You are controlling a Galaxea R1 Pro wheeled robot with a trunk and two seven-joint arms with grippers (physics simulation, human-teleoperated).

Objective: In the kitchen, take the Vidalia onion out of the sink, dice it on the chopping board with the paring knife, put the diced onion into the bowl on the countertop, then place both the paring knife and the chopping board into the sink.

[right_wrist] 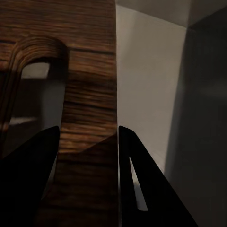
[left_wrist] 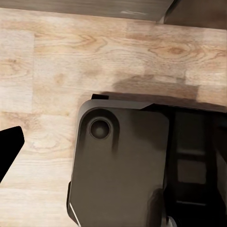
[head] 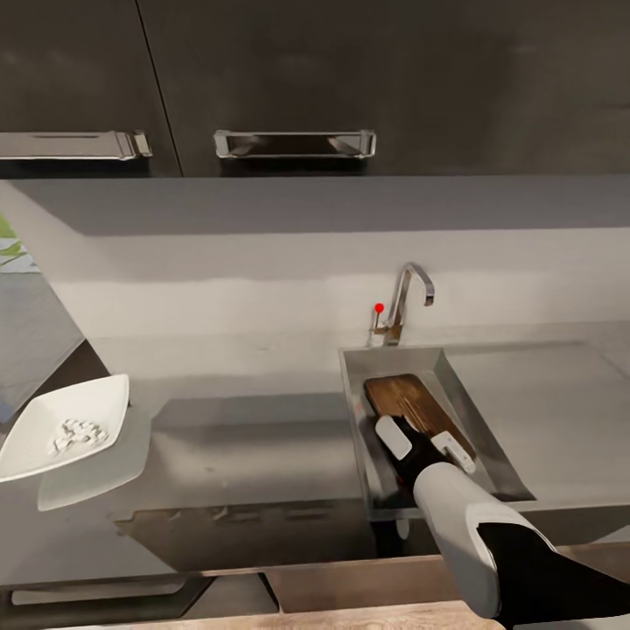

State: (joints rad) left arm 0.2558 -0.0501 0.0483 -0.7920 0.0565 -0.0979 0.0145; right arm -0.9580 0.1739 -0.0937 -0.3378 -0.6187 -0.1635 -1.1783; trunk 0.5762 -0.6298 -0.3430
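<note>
down inside the sink (head: 490, 455), the right gripper (head: 426, 442) grasps the chopping board (head: 409, 402) at its near end; in the right wrist view its two dark fingers (right_wrist: 142, 189) sit on either side of the strip of wood (right_wrist: 90, 118) beside the slot handle (right_wrist: 35, 71). the board lies slanted in the basin, its far end pointing toward the faucet (head: 409, 302) with the small red knob (head: 379, 308). to the left, well apart from the sink, the white bowl (head: 61, 429) rests on the countertop (head: 254, 437) near its left end, holding small pale pieces of diced onion (head: 77, 433). dark cabinets (head: 350, 79) with steel bar handles (head: 295, 143) hang above. the left wrist view looks down on the wood floor (left_wrist: 71, 56) and a dark part of the robot (left_wrist: 123, 165); one black fingertip (left_wrist: 9, 146) shows at the edge, and i cannot tell whether that gripper is open or closed.
</note>
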